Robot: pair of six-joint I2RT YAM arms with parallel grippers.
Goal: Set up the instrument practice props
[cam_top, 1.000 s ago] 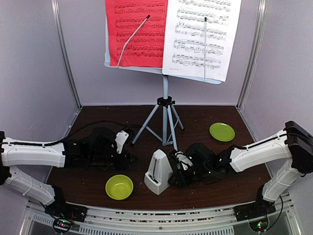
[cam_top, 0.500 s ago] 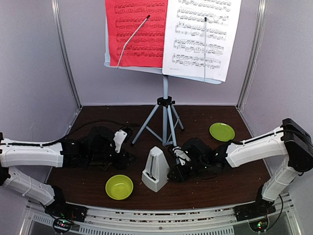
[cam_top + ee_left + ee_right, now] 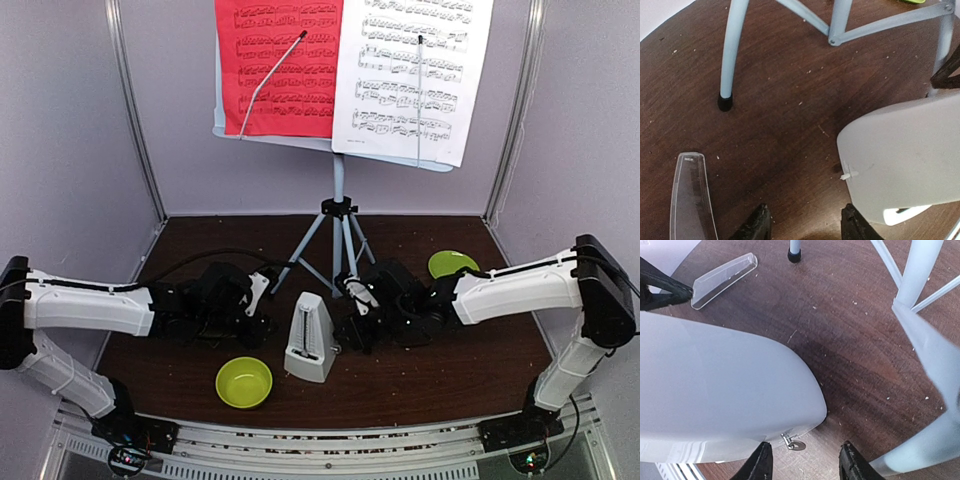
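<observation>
env: lab robot cell | grey panel walls [image 3: 60,120] | alu posts [image 3: 135,120] | dark table [image 3: 420,235]

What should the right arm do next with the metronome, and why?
Probably nudge the metronome slightly nearer the music stand: it stands upright just short of its legs, and the right gripper sits beside it, fingers open.

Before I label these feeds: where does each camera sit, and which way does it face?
Top external: above and behind, facing down-forward at music stand and metronome; both arms show.
Left wrist: wrist-mounted, facing down at table; left gripper at bottom.
Right wrist: wrist-mounted, facing down at table; right gripper at bottom.
Shared: both wrist views catch metronome and the music stand's legs.
</observation>
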